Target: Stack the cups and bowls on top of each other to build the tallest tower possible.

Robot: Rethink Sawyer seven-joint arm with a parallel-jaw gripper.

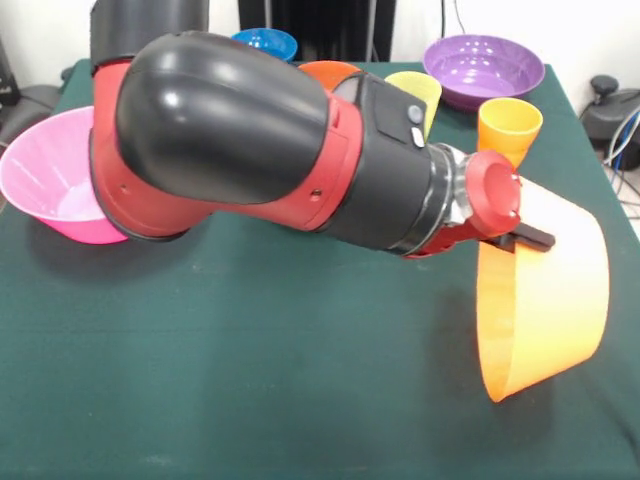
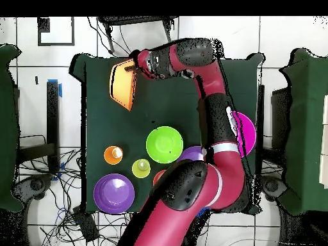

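Gripper (image 1: 525,237) clamped on rim of large orange bowl (image 1: 545,300), bowl tilted on edge near table corner | no tower begun | pink bowl (image 1: 60,180), purple bowl (image 1: 485,68), green bowl (image 2: 163,143), cups (image 1: 509,125) lay apart, unstacked | nearly all stacking remained.

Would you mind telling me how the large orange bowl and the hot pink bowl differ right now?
The large orange bowl is tipped on its side with the gripper shut on its rim; the hot pink bowl rests upright on the table, untouched. In the front view the orange one is at the right and the pink one at the left, partly behind the arm. Both are glossy and look similarly large.
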